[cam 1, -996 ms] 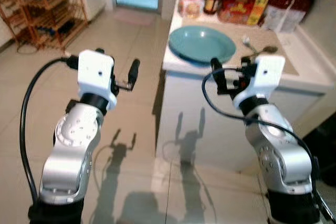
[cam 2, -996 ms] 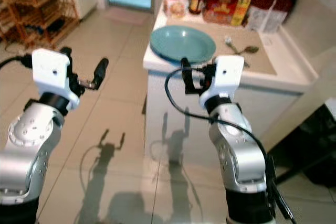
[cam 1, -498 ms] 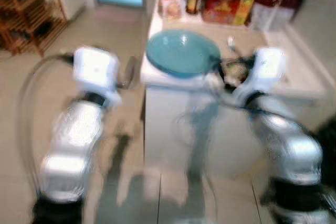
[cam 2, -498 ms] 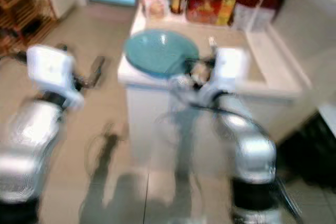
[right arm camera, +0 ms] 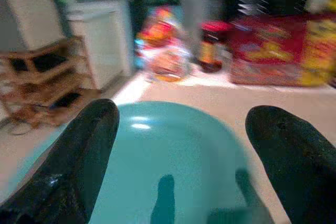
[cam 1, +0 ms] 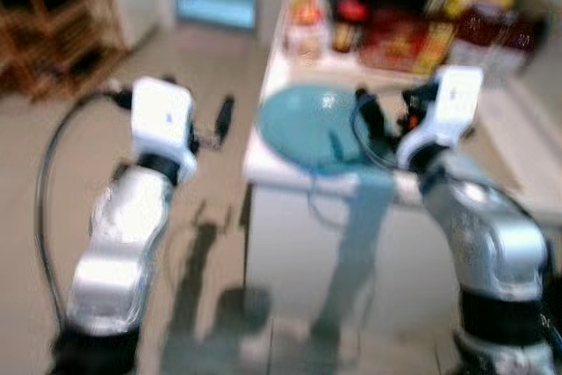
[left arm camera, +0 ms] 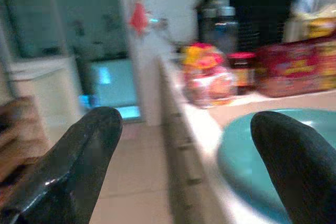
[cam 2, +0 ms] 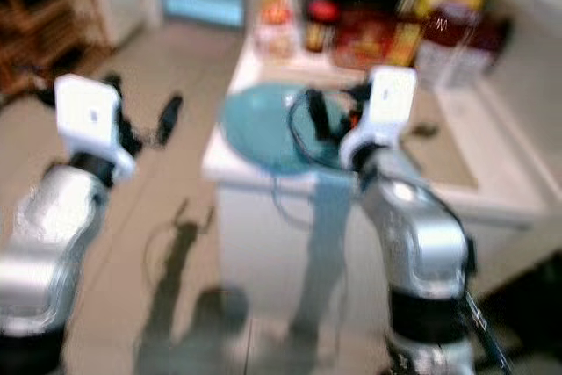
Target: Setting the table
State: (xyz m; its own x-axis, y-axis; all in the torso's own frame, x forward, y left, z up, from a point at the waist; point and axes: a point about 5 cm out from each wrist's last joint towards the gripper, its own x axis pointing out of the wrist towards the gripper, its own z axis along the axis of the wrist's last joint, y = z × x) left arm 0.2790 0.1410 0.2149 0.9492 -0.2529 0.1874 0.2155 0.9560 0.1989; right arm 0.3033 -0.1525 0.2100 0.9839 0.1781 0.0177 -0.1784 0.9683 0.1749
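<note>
Right claw (cam 1: pixel 367 116) is hanging just over the plate (cam 1: pixel 307 126), fingers spread wide with nothing between them; in the wrist view both black fingers (right arm camera: pixel 79 156) frame the teal surface and throw a thin shadow onto it. The plate is round, so no real long axis or heading, it just lies flat on the near left corner of the table (cam 1: pixel 290 173), rim about at the edge. Looks smooth and glossy, with a bright highlight on the glaze, shallow dish shape. Left claw (cam 1: pixel 224 118) is held out over the floor, just beside the table's left edge, also wide open and holding nothing. Its wrist view shows rounded matte black fingers (left arm camera: pixel 79 150) with the table edge and plate rim between them. Table top is pale and smooth. Behind the plate there's a row of packets (right arm camera: pixel 273 51), red and yellow crinkly wrappers, plus a jar (right arm camera: pixel 212 45) with a red lid. It's all pretty blurry.
</note>
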